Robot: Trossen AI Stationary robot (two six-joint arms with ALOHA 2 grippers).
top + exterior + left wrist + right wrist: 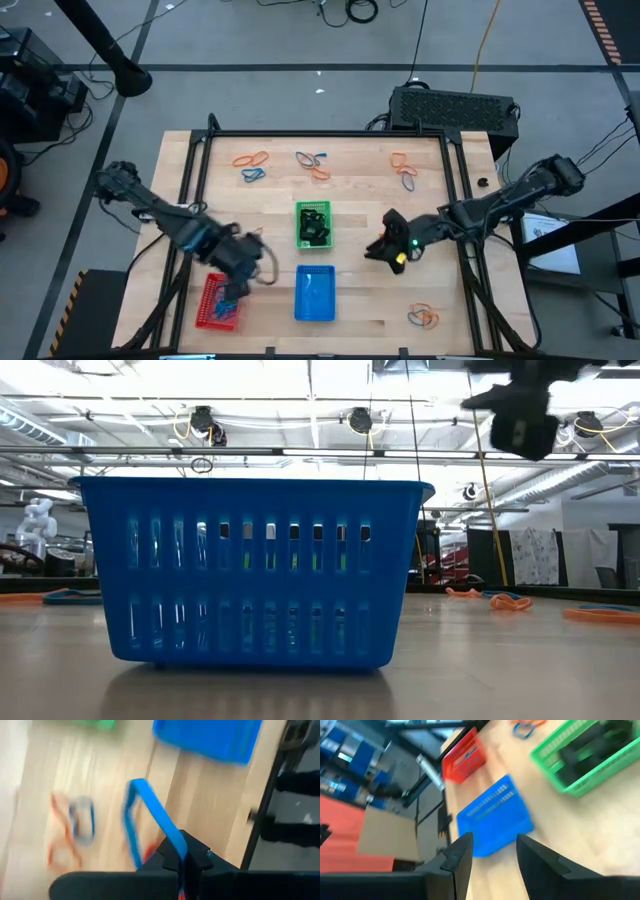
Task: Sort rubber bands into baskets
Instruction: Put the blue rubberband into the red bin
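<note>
Left end effector (pixel 182 862) pinches a blue rubber band (pixel 150 815) above the red basket (pixel 218 301) — likely bound for the red basket; right end effector (pixel 492 852) hangs released, empty.

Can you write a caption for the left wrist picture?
Left gripper shut on a blue rubber band, blue basket beyond.

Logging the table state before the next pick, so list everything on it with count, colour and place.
green basket: one, table centre, dark objects inside.
blue basket: one, near edge, below the green one.
red basket: one, near-left corner.
loose rubber bands: orange and blue clusters along the far edge, exact count unclear; another cluster near-right.
blue rubber band: one, pinched in the left hand.
left hand: shut, over the red basket.
right hand: open, empty, right of the green basket.
</note>
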